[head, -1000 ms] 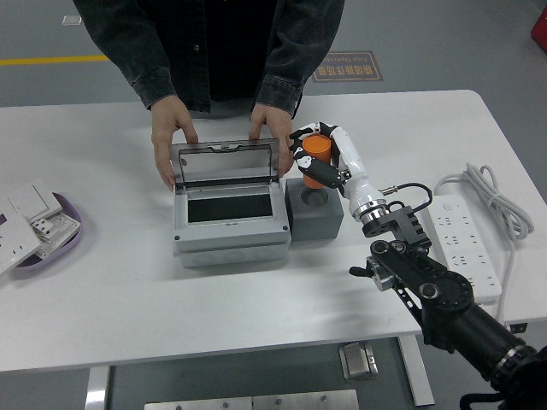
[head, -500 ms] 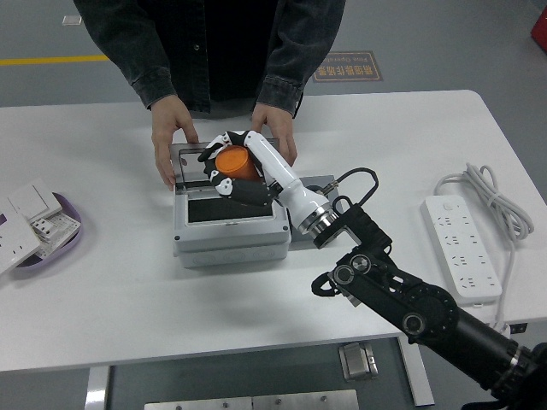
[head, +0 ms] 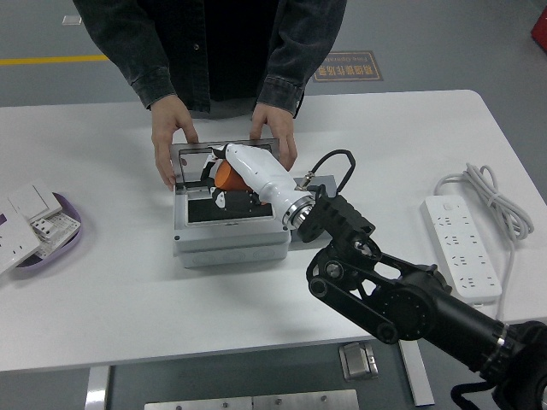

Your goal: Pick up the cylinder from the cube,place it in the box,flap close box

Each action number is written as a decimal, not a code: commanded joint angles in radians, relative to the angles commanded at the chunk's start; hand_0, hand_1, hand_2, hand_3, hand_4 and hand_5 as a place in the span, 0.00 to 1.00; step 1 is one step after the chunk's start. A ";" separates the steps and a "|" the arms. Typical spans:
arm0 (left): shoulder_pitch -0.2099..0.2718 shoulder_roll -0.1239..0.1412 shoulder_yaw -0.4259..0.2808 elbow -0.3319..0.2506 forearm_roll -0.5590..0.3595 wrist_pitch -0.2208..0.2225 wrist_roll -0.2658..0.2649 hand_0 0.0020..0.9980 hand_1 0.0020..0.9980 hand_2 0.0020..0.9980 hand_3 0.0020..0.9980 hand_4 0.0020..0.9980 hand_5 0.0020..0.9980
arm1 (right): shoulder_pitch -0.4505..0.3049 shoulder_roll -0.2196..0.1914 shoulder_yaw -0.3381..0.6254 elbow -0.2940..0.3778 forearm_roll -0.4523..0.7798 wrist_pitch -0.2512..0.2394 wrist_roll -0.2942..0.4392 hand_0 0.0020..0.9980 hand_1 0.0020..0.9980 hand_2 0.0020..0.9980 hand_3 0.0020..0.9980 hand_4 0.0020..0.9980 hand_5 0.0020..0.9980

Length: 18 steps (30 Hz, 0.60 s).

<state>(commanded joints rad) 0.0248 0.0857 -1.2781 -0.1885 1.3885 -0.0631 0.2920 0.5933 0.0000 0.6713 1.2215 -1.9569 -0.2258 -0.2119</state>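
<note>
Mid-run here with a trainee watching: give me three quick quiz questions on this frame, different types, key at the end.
1. True or false: the right hand holds the orange cylinder over the open box.
2. Who holds the lid up? A) the robot's left hand B) the person's hands C) nobody
3. Fill in: the power strip lies at the table's ___ side.

Key: 1 true; 2 B; 3 right.
</note>
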 joint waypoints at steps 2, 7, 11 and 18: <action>-0.001 0.000 -0.002 0.000 0.002 0.000 0.001 0.60 0.58 0.58 0.62 0.71 0.37 | 0.003 0.000 -0.010 -0.010 -0.043 0.003 -0.032 0.00 0.13 0.26 0.21 0.00 0.00; -0.003 0.001 0.003 0.001 -0.001 -0.001 -0.001 0.60 0.58 0.58 0.62 0.71 0.38 | 0.007 0.000 -0.029 -0.003 -0.059 0.054 -0.054 0.00 0.13 0.27 0.22 0.00 0.00; -0.004 0.001 0.004 0.001 0.000 -0.001 -0.001 0.60 0.58 0.58 0.62 0.71 0.38 | 0.008 0.000 -0.043 0.008 0.002 0.060 -0.009 0.00 0.19 0.31 0.26 0.00 0.00; -0.005 0.002 0.008 0.001 -0.001 -0.001 -0.001 0.60 0.58 0.58 0.62 0.71 0.38 | 0.011 0.000 -0.054 0.004 0.037 0.052 0.049 0.34 0.49 0.55 0.56 0.12 0.07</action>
<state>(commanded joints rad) 0.0200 0.0874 -1.2702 -0.1874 1.3878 -0.0644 0.2911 0.6041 0.0000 0.6169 1.2260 -1.9196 -0.1740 -0.1634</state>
